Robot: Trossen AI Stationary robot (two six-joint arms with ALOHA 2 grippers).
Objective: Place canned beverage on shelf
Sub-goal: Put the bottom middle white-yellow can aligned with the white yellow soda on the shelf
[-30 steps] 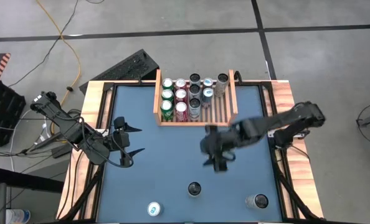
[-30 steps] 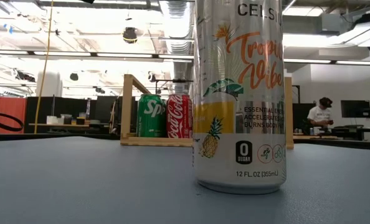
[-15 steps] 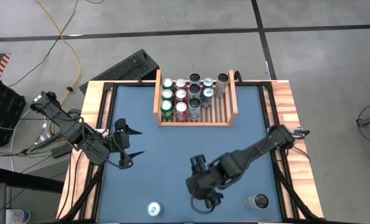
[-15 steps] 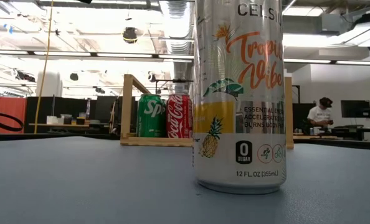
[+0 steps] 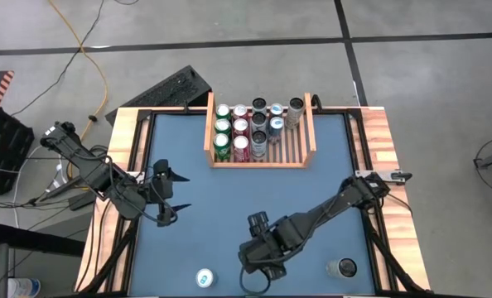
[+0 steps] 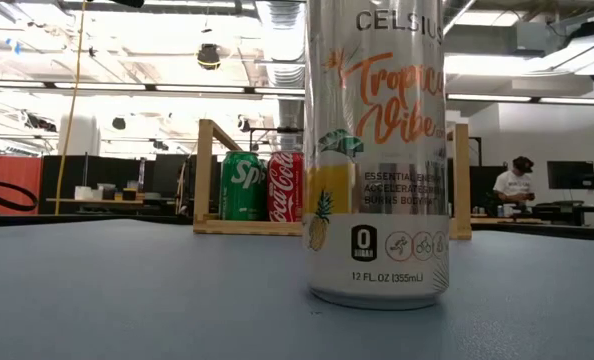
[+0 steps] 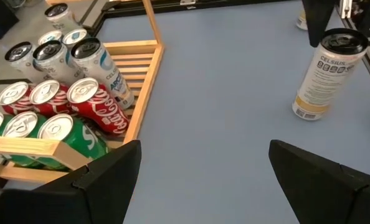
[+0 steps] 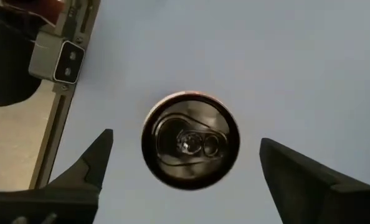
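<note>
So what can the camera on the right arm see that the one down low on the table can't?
Only the right wrist view shows the Celsius can's top, with its pull tab, sitting between the open right gripper's two fingers, not touched.

Only the low view shows the can's label, the shelf behind with a green Sprite can and a red Coca-Cola can, and a person far back.

Both show that same can standing upright on the blue table.

One shelf (image 5: 311, 132) is counted. Inside the shelf, three green cans (image 5: 222, 141) and three red cans (image 5: 240, 147) are seen, along with roughly six slim cans (image 5: 277, 124); their exact number cannot be told. Outside the shelf, three loose cans are counted (image 5: 203, 279) (image 5: 343, 267) (image 8: 190, 140).
</note>
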